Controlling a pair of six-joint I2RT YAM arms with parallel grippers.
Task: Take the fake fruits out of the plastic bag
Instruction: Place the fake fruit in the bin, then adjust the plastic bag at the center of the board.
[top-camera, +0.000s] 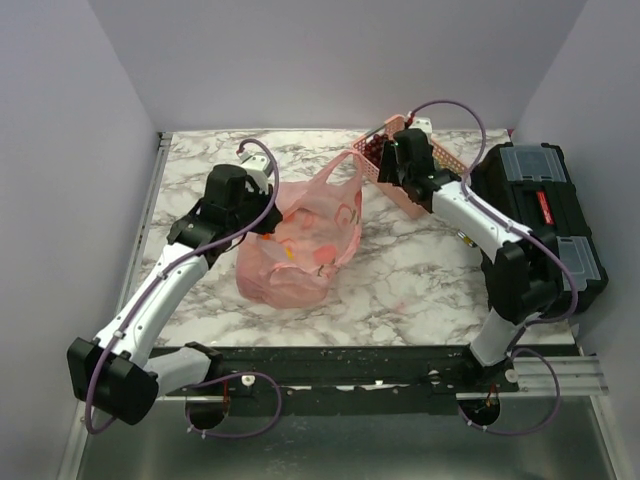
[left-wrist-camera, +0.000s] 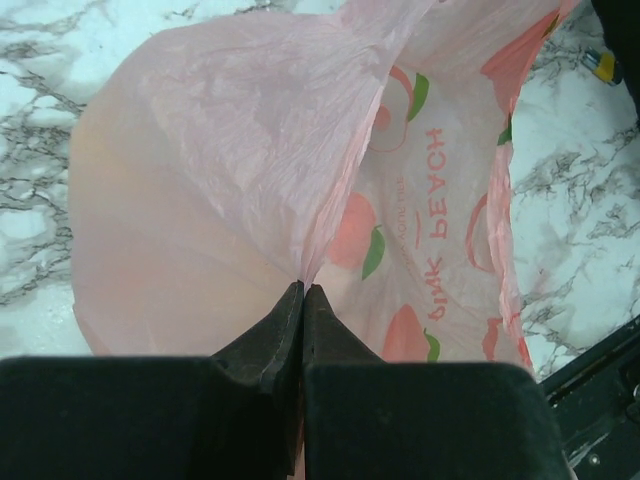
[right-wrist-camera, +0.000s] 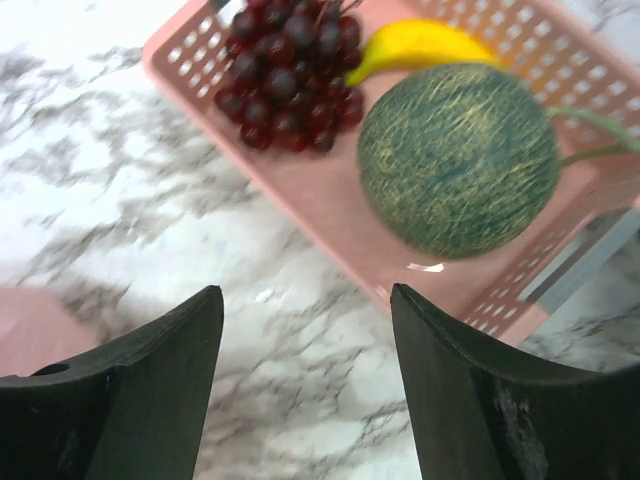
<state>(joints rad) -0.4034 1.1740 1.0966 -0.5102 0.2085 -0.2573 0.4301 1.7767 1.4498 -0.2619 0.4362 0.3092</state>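
The translucent pink plastic bag (top-camera: 300, 240) lies crumpled on the marble table, with orange and red shapes showing dimly through it. My left gripper (left-wrist-camera: 303, 288) is shut on a fold of the bag (left-wrist-camera: 240, 170) near its mouth. In the right wrist view, the dark grape bunch (right-wrist-camera: 290, 85), yellow banana (right-wrist-camera: 420, 45) and green melon (right-wrist-camera: 458, 158) lie in the pink lattice basket (right-wrist-camera: 190, 55). My right gripper (right-wrist-camera: 305, 300) stands open and holds nothing. It hangs over the table just in front of the basket's near edge.
The pink basket (top-camera: 447, 162) stands at the back right of the table. A black toolbox (top-camera: 540, 200) with clear lid compartments sits against the right wall beside the right arm. Grey walls close in the table on three sides.
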